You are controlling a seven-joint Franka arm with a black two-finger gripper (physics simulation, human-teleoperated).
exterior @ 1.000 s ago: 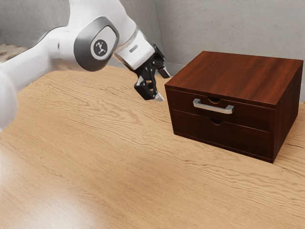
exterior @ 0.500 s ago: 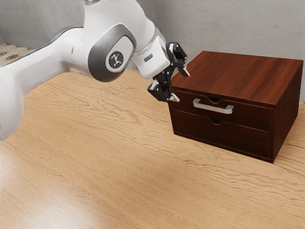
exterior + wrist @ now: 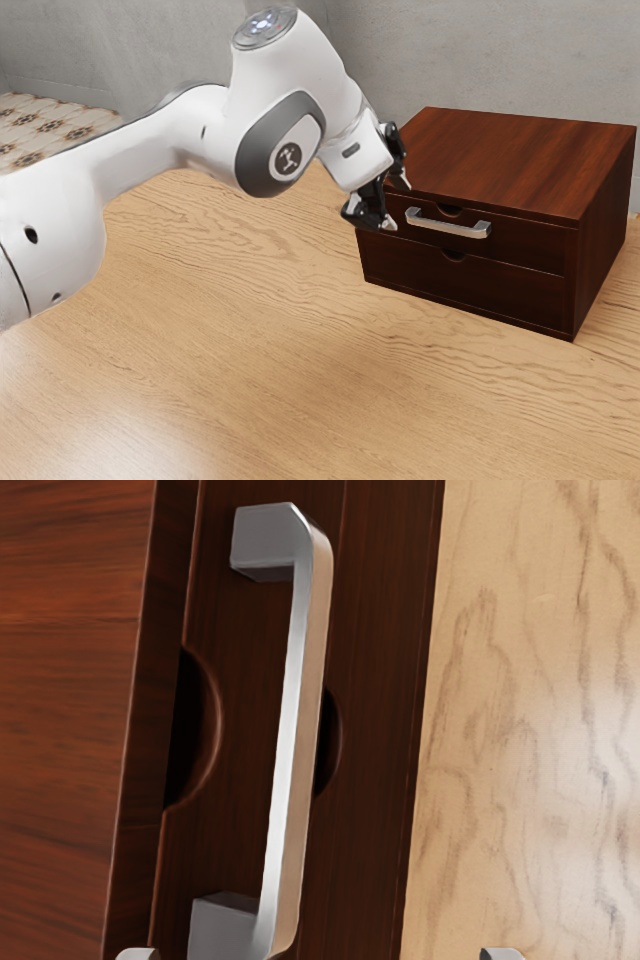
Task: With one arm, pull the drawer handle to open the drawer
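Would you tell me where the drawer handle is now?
The handle is on the front of the top drawer, just toward the exterior view's right of the gripper.

- A light wooden table [image 3: 250, 350] with wavy grain spreads across the whole exterior view.
- A dark reddish-brown wooden cabinet [image 3: 510, 160], box-shaped, stands flat and upright on the table, toward the exterior view's right.

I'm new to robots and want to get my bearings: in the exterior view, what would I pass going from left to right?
White arm → silver drawer handle → dark cabinet's side panel.
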